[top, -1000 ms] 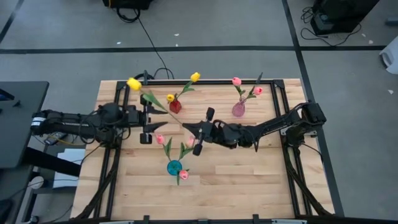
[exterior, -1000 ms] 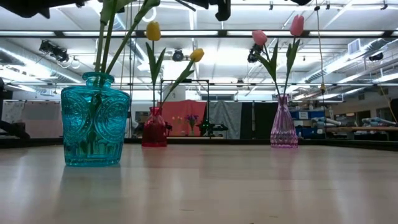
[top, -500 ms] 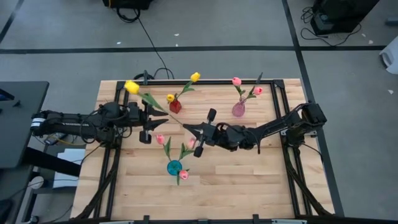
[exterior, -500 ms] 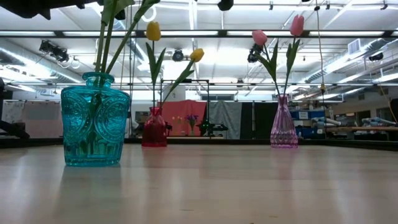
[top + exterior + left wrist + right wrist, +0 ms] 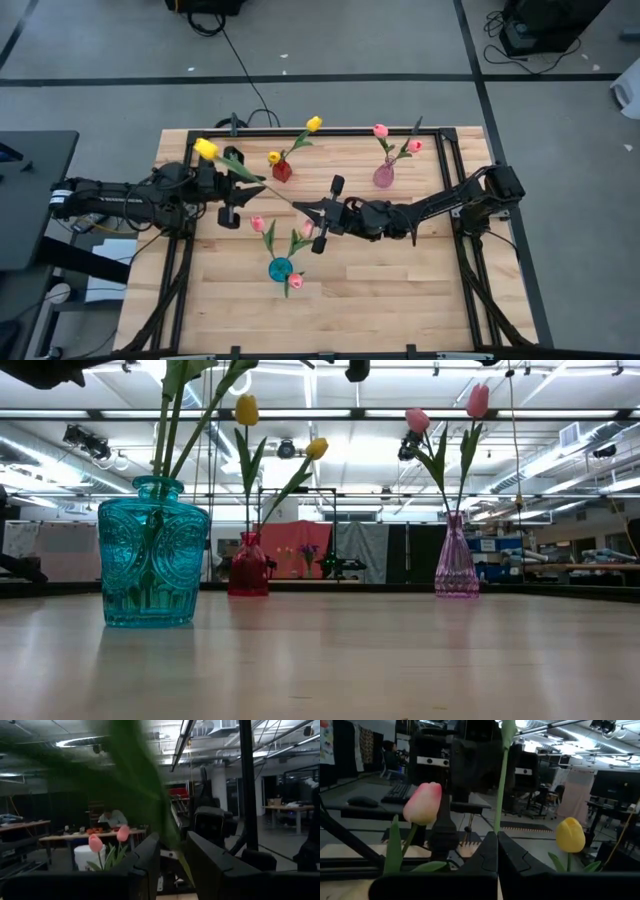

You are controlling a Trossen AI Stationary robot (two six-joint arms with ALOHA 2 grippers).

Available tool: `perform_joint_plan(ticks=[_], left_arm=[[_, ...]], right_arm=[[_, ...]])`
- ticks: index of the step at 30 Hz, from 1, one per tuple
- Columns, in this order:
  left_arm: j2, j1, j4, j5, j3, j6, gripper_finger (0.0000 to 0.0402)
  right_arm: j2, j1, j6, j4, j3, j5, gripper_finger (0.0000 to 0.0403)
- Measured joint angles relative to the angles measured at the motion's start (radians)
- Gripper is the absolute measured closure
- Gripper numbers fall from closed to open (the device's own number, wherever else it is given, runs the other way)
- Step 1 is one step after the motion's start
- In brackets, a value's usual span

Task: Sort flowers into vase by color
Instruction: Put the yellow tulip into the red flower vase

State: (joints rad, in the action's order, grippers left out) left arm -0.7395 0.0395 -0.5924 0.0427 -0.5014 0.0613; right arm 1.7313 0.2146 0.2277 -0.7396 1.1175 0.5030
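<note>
A yellow tulip (image 5: pixel 205 149) on a long green stem lies slanted in the air between both arms. My right gripper (image 5: pixel 303 207) is shut on the stem's lower end. My left gripper (image 5: pixel 238 192) is open; its fingers stand on either side of the stem and a blurred leaf (image 5: pixel 145 790), and I cannot tell whether they touch. A red vase (image 5: pixel 282 171) holds two yellow tulips, a pink vase (image 5: pixel 383 177) holds pink ones, and a teal vase (image 5: pixel 280 268) holds several pink ones by their stems. My right gripper (image 5: pixel 497 836) pinches the yellow tulip's thin stem (image 5: pixel 496 826) near its lower end between its two shut fingers. The fingers come level from the table's right and lie roughly along the stem. The flower is lifted clear, its head out toward the table's left far corner.
The teal vase (image 5: pixel 153 565) stands near the table's middle, just below both grippers. The red vase (image 5: pixel 248 565) and pink vase (image 5: pixel 456 558) stand toward the far edge. A black frame rail (image 5: pixel 300 130) runs around the tabletop. A person sits at a desk (image 5: pixel 111 818) beyond the table.
My left gripper has risen and turned a little. The yellow tulip's head has swung toward the left and near edges, while its lower end has stayed in my right gripper.
</note>
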Motion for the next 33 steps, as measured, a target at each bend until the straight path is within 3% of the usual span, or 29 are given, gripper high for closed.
perform_joint_plan(ticks=[9, 14, 16, 20, 27, 33], left_arm=[[-0.001, 0.000, -0.017, 0.023, 0.000, -0.013, 0.0307], [-0.007, 0.000, -0.016, 0.024, 0.000, -0.013, 0.0357], [-0.014, 0.000, -0.019, 0.027, 0.000, -0.008, 0.0384], [-0.014, 0.000, 0.003, 0.017, 0.000, -0.009, 0.0386], [0.146, 0.091, 0.263, -0.077, -0.052, 0.080, 0.0388], [0.233, 0.188, 0.525, -0.079, -0.136, 0.084, 0.0389]], right_arm=[[0.000, -0.002, -0.020, 0.020, 0.000, 0.000, 0.0398], [0.001, -0.002, -0.027, 0.020, 0.000, 0.000, 0.0394], [0.001, -0.002, -0.048, 0.024, 0.000, 0.002, 0.0384], [-0.005, -0.002, -0.086, 0.059, 0.000, 0.012, 0.0338], [-0.181, 0.081, -0.117, 0.337, 0.000, 0.251, 0.0257], [-0.295, 0.176, -0.361, 0.647, -0.005, 0.253, 0.0244]])
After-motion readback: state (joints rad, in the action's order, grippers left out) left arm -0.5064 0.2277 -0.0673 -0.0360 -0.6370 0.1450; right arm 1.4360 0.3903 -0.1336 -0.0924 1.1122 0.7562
